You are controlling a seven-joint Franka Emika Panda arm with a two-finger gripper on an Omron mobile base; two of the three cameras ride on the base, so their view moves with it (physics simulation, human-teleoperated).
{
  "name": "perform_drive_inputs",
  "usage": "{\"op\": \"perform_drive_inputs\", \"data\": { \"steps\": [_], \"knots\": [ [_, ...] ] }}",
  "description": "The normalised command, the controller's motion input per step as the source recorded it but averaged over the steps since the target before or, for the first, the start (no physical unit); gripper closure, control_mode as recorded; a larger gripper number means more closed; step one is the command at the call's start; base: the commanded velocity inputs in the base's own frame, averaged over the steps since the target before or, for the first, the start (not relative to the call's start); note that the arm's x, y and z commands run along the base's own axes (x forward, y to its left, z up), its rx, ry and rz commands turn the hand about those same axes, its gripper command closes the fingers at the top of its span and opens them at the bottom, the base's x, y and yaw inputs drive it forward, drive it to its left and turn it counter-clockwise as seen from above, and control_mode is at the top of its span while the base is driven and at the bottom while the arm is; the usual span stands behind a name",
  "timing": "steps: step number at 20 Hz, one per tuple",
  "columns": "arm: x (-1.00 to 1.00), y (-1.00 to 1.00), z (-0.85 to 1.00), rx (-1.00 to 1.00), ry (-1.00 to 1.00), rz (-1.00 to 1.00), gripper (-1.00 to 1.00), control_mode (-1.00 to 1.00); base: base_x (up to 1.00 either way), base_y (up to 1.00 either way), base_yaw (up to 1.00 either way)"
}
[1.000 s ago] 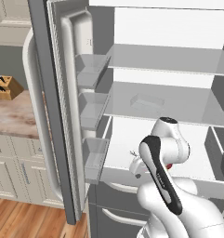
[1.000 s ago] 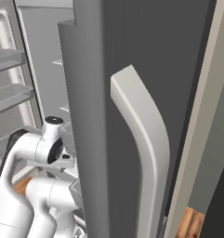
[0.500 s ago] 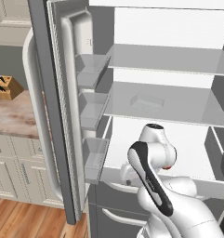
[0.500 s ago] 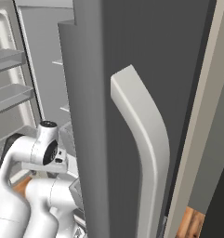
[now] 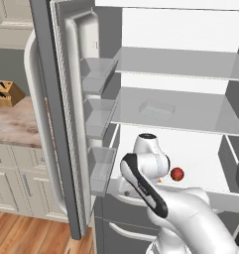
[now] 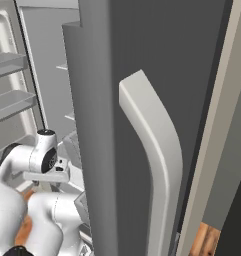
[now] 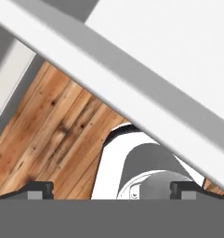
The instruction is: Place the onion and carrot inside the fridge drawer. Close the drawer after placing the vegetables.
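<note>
onion (image 5: 177,173) | red, round | in fridge's open white drawer

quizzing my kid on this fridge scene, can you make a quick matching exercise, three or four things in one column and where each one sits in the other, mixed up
Things:
1. knife block
2. red round vegetable
3. clear shallow tray
4. pale curved handle

Places:
a. in the fridge's open drawer, beside the arm
b. on the dark fridge door at the right
c. on the marble counter left of the fridge
d. on the middle glass shelf

Pairs: 1-c, 2-a, 3-d, 4-b
</note>
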Motion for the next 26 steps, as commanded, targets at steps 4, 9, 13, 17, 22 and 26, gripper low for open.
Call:
{"op": "perform_drive_inputs", "data": {
  "steps": [4, 9, 13, 17, 22, 26],
  "knots": [
    [0.58, -0.21, -0.51, 0.0, 0.0, 0.0, -1.0, -1.0, 0.0, 0.0, 0.0],
    [0.62, -0.33, -0.46, 0.0, 0.0, 0.0, -1.0, -1.0, 0.0, 0.0, 0.0],
    [0.82, -0.66, 0.04, 0.02, -0.04, 0.01, -1.0, -1.0, 0.0, 0.0, 0.0],
    [0.99, -0.69, 0.26, 0.0, -0.02, 0.02, -1.0, -1.0, 0.0, 0.0, 0.0],
    [-0.2, -0.25, 0.33, 0.0, 0.0, 0.01, -1.0, -1.0, 0.0, 0.0, 0.0],
    [-0.85, 0.0, 0.69, 0.0, 0.0, 0.0, -1.0, -1.0, 0.0, 0.0, 0.0]
  ]
}}
